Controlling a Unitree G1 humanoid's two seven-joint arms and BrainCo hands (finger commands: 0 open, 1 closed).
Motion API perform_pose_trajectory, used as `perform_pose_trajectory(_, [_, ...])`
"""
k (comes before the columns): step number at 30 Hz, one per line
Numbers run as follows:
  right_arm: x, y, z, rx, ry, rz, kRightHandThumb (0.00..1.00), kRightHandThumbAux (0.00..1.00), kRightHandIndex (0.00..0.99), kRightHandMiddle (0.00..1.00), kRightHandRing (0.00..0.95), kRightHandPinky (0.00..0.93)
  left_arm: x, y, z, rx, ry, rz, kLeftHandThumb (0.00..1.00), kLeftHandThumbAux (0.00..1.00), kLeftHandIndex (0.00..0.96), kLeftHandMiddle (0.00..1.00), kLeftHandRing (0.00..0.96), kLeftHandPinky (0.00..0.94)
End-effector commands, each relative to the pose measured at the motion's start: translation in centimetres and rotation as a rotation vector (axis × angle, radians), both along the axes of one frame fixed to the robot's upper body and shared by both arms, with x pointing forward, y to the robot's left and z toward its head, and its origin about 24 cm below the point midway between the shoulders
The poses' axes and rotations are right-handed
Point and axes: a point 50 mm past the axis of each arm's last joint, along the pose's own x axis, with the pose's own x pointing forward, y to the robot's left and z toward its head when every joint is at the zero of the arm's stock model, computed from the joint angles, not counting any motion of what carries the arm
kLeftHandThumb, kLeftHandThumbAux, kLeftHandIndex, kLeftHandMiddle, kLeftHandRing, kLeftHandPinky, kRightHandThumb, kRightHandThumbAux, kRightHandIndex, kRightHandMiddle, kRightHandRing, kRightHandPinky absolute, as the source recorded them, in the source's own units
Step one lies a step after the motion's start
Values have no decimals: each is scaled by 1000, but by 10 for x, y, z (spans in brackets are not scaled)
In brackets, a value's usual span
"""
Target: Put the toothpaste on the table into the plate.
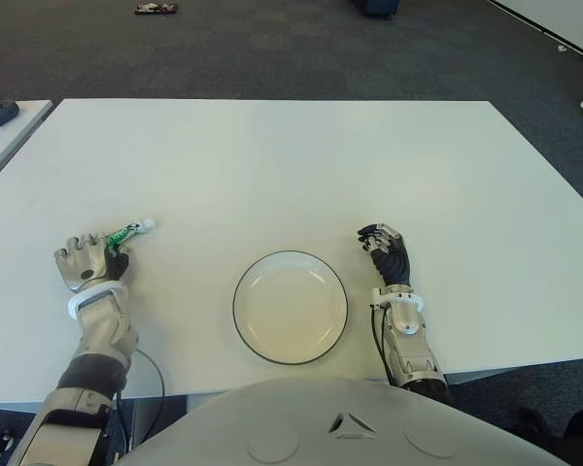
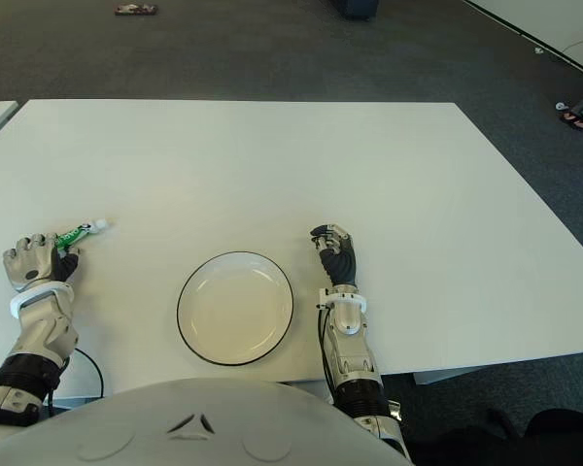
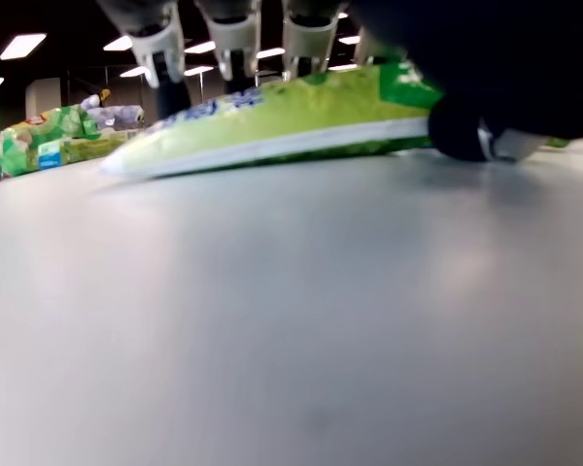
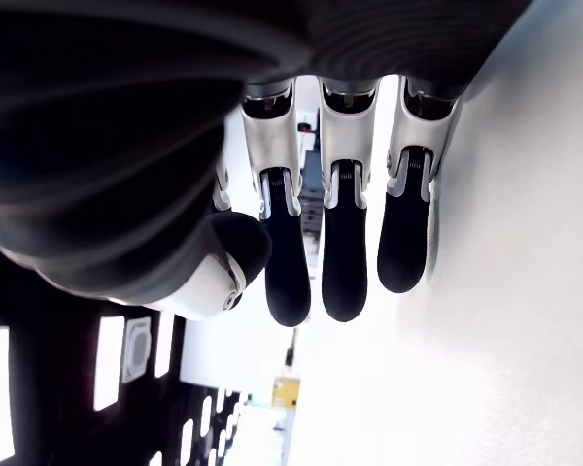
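An empty white plate (image 1: 290,307) with a dark rim is seen nearest the robot, at the front of the white surface (image 1: 301,165). Just to its right the right robot hand (image 1: 386,250) shows, fingers loosely bent and nothing held. To the plate's left, well apart from it, the left robot hand (image 1: 89,260) is set over the rear end of the green toothpaste (image 1: 124,233), whose white cap points mostly to the right and slightly away. In the left wrist view the tube is shown lying flat on the surface, fingers (image 3: 231,44) arched above it and the thumb (image 3: 464,131) pressed at its near side; whether a full grip has been closed cannot be told, and the tube has not been lifted.

Several risks can be judged from here. The tube is soft and flat, so it could be squeezed out sideways or slid along the smooth surface if the fingers are closed from above only. Because only the tail end is covered, the capped end could droop and swing once raised, and the rim could be struck on the way across. A loose hold could let the tube be dropped short of the plate.

Beyond the surface, dark carpet (image 1: 272,49) is visible.
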Motion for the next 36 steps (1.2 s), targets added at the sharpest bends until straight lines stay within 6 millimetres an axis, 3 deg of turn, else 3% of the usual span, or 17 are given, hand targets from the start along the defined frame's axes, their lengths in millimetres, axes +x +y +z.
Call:
perform_pose_trajectory(1, [-3, -3, -6, -3, 40, -14, 707, 728, 428, 458, 439, 449, -36, -32, -41, -235, 148, 4, 691, 317, 395, 369, 341, 395])
perform_pose_trajectory(10, [-3, -2, -6, -3, 37, -14, 707, 728, 428, 460, 443, 454, -36, -29, -38, -299, 54, 6, 703, 385, 518, 542, 540, 565])
perform_pose_trajectory(12, [-3, -2, -6, -2, 37, -14, 707, 728, 428, 461, 444, 456, -37, -27, -38, -308, 41, 2, 715, 560, 471, 584, 584, 597])
perform_pose_trajectory(15, [-4, -2, -6, -2, 37, -14, 707, 728, 427, 460, 445, 457, -37, -25, -40, -315, 26, -3, 720, 642, 449, 621, 618, 619])
perform_pose_trajectory(36, [-4, -3, -6, -9, 43, -17, 706, 729, 427, 455, 438, 447, -38, -22, -38, -377, -55, -2, 717, 691, 439, 703, 686, 667])
